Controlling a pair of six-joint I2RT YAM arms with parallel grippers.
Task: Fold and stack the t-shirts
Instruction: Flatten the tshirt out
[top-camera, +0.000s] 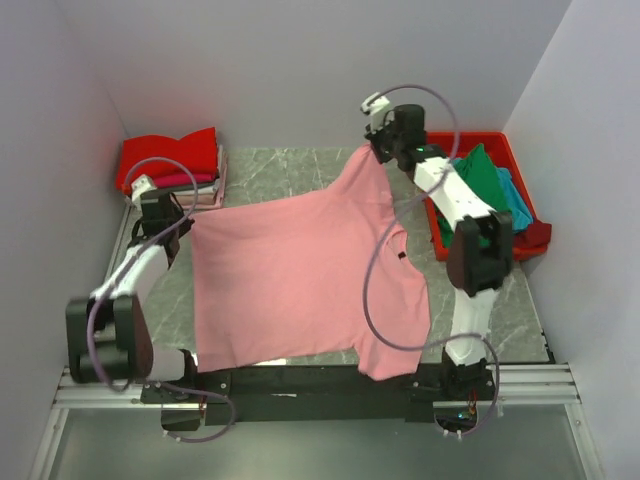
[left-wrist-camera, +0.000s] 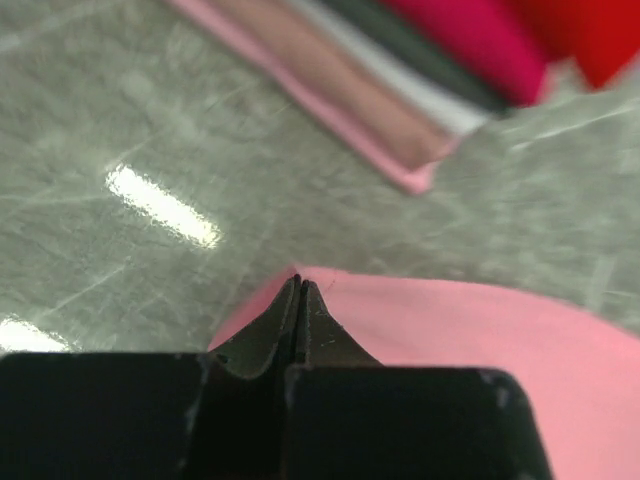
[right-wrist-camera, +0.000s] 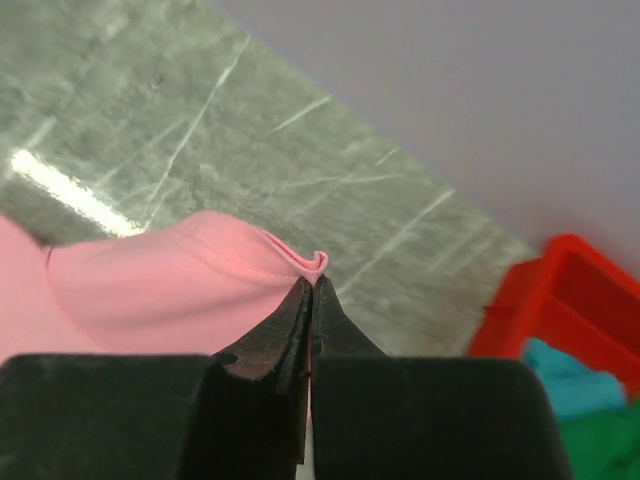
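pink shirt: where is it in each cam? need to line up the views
Top external: pink shirt spread across mid-frame.
Left wrist: bottom right, its corner pinched in the shut left gripper.
Right wrist: left of centre, its hem pinched in the shut right gripper.
Shared landmark: the grey marbled table, visible in all three.

Robotics laboratory test cell. Plain pale lilac wall panels (top-camera: 300, 70) enclose a grey-green marbled tabletop (top-camera: 280, 170). Silver aluminium rails (top-camera: 530, 385) carry two cabled black-and-white robot arms (top-camera: 470, 250). A rigid red plastic bin (top-camera: 480, 137) sits just right of the right jaws.
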